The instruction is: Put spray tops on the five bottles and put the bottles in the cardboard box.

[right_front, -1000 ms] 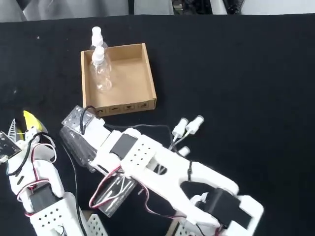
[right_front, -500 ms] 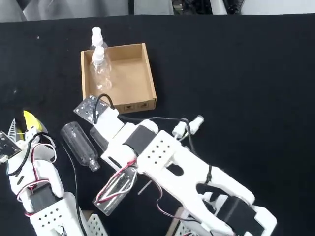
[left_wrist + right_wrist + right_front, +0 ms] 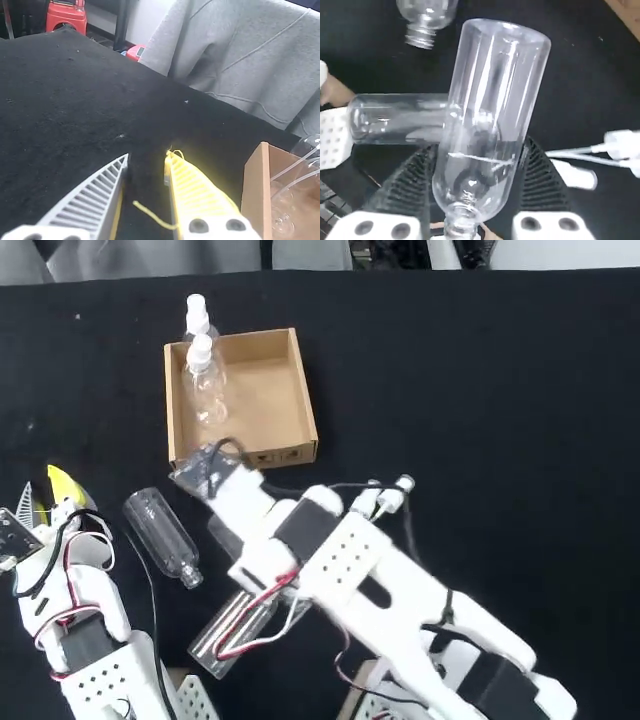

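My right gripper (image 3: 477, 192) is shut on a clear uncapped bottle (image 3: 490, 110), gripped near its neck and held tilted above the black table. The right arm (image 3: 340, 560) stretches over the table's middle, just in front of the cardboard box (image 3: 290, 390). A second bare bottle (image 3: 162, 535) lies left of that arm, and a third (image 3: 232, 632) lies partly under it. Loose spray tops (image 3: 385, 498) rest to the arm's right. One capped bottle (image 3: 205, 380) lies in the box; another's spray top (image 3: 197, 312) shows at its far rim. My left gripper (image 3: 145, 170) is open at the near left.
The black table (image 3: 480, 390) has free room to the right of the box and at the back. A hanging grey cloth (image 3: 235, 60) shows beyond the far table edge. The left arm (image 3: 70, 610) stands at the near left corner.
The right arm has swung right and toward the box with its bottle, uncovering the loose bottle on the left. The left arm has stayed still.
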Robot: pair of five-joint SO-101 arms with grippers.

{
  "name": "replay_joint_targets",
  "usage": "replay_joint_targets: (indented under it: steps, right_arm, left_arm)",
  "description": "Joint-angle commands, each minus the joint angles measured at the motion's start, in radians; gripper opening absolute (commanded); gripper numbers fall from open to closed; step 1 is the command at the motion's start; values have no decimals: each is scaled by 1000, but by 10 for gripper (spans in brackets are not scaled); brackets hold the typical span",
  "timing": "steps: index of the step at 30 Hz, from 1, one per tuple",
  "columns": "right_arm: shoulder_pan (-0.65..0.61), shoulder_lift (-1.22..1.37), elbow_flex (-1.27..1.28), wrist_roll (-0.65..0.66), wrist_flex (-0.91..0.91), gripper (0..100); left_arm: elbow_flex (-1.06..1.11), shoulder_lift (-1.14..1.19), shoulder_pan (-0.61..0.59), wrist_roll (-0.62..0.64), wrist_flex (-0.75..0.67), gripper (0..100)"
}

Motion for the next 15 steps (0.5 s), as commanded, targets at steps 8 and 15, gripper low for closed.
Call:
replay_joint_targets:
  steps: [8, 15]
  right_arm:
    - [252, -117, -61, -3, 101, 81]
    - [387, -134, -61, -41, 140, 82]
  left_arm:
    - [24, -8, 1, 0, -23, 109]
    - [24, -8, 1, -2, -23, 109]
